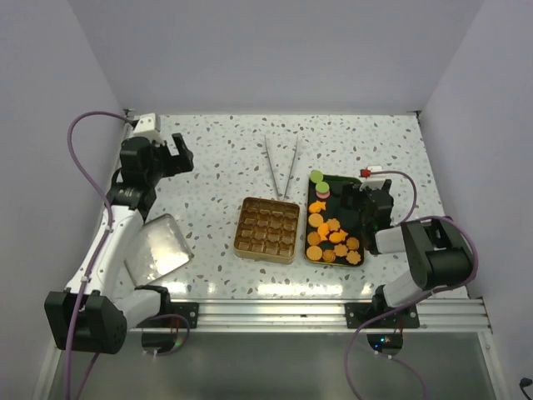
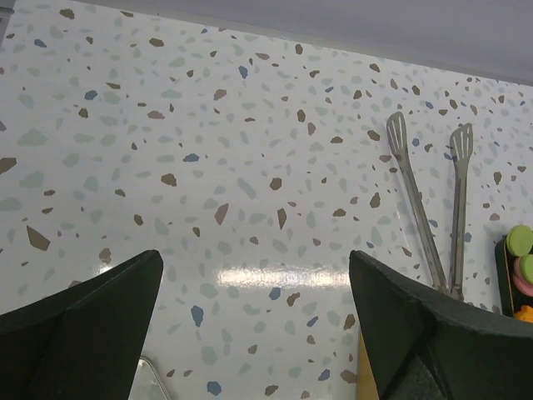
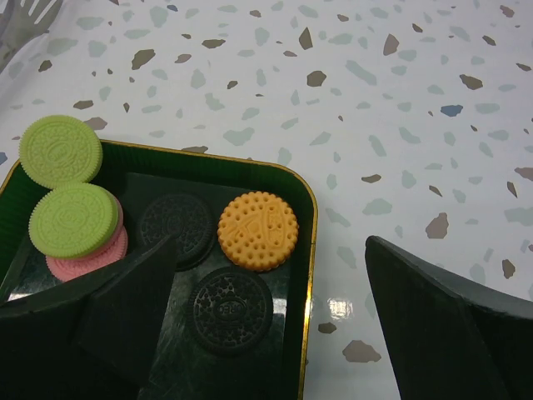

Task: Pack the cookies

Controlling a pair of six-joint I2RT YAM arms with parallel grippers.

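Observation:
Several orange-tan cookies (image 1: 333,239) lie in a dark green tray (image 1: 313,257) right of centre, with green (image 1: 316,177), pink and black ones at its far end. In the right wrist view a round orange cookie (image 3: 258,230) lies beside two black ones (image 3: 227,309) and two green ones (image 3: 60,150). A gold compartment tin (image 1: 267,229) stands empty at centre. My right gripper (image 1: 360,200) is open and empty, low over the tray's far right corner (image 3: 306,197). My left gripper (image 1: 178,152) is open and empty, high at the far left.
Metal tongs (image 1: 281,170) lie behind the tin; they also show in the left wrist view (image 2: 433,217). A silver tin lid (image 1: 158,247) lies at the near left by the left arm. Walls close the table on three sides.

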